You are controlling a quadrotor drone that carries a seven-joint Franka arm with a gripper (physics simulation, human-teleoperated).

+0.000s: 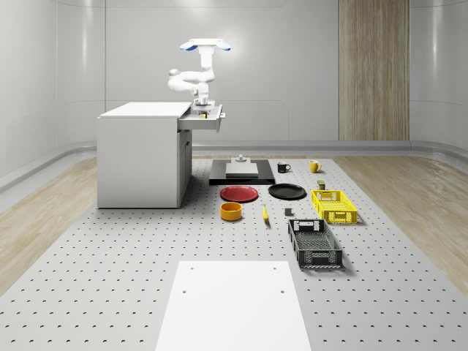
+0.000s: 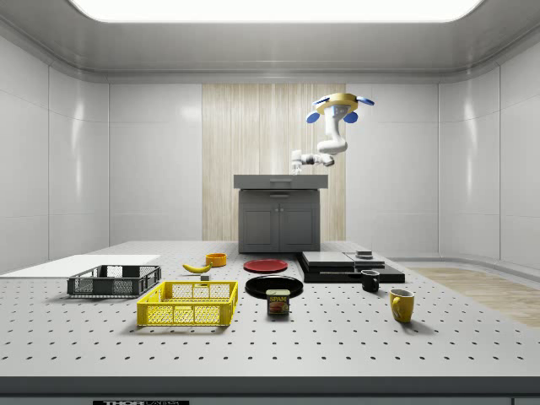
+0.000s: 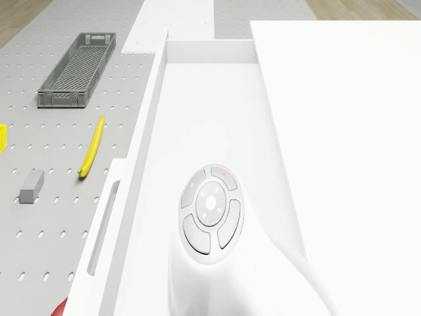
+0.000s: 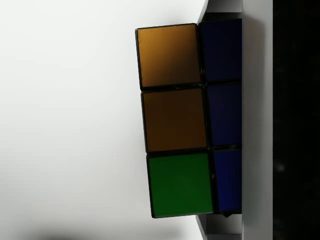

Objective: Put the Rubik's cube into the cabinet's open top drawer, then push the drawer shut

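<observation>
The Rubik's cube [image 4: 175,120] shows orange, green and blue squares right in front of the wrist camera, over the white drawer floor. Grey fingers [image 4: 220,6] press on two opposite sides of it, so my gripper [image 1: 202,110] is shut on the cube. In the whole-scene view the cube [image 1: 202,115] hangs low inside the open top drawer [image 1: 212,122] of the white cabinet [image 1: 139,153]. The drone [image 1: 206,46] hovers above the drawer, its arm [image 3: 210,210] reaching down into the drawer's inside [image 3: 197,99]. In the side view the gripper [image 2: 296,164] sits just above the cabinet top [image 2: 281,180].
On the floor in front of the cabinet lie a black slab [image 1: 241,174], a red plate [image 1: 239,193], a black plate [image 1: 287,191], an orange bowl [image 1: 231,211], a banana [image 1: 265,213], a yellow crate [image 1: 334,205], a dark crate [image 1: 314,243] and two mugs [image 1: 284,167].
</observation>
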